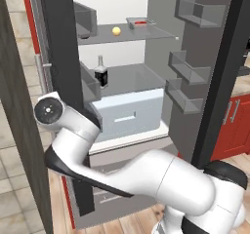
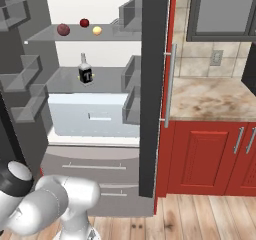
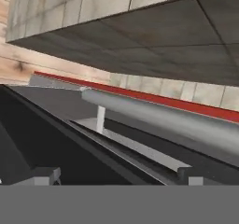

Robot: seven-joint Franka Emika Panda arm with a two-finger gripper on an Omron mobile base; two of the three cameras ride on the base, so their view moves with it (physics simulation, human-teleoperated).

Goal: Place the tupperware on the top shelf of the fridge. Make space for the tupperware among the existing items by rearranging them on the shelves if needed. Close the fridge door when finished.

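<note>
The fridge [image 1: 200, 57] stands with both doors open. On the top shelf [image 1: 156, 33] the tupperware [image 1: 140, 22] sits at the right, with an orange ball [image 1: 116, 30] to its left. The right base view shows two red fruits [image 2: 63, 29] beside that ball [image 2: 97, 30] on this shelf [image 2: 40, 35]. One shelf lower stands a dark bottle [image 1: 101, 72]. My arm reaches left around the left door [image 1: 61, 57]. In the hand view my gripper [image 3: 119, 176] is open and empty, close to that door's grey bar handle [image 3: 158, 118].
Grey door bins [image 1: 188, 67] jut from the inside of the right door. A pale drawer [image 1: 129, 112] sits under the shelves. Red cabinets [image 2: 210, 159] and a stone counter [image 2: 215, 96] lie to the right of the fridge. A dark upright edge [image 1: 19, 130] rises close on my left.
</note>
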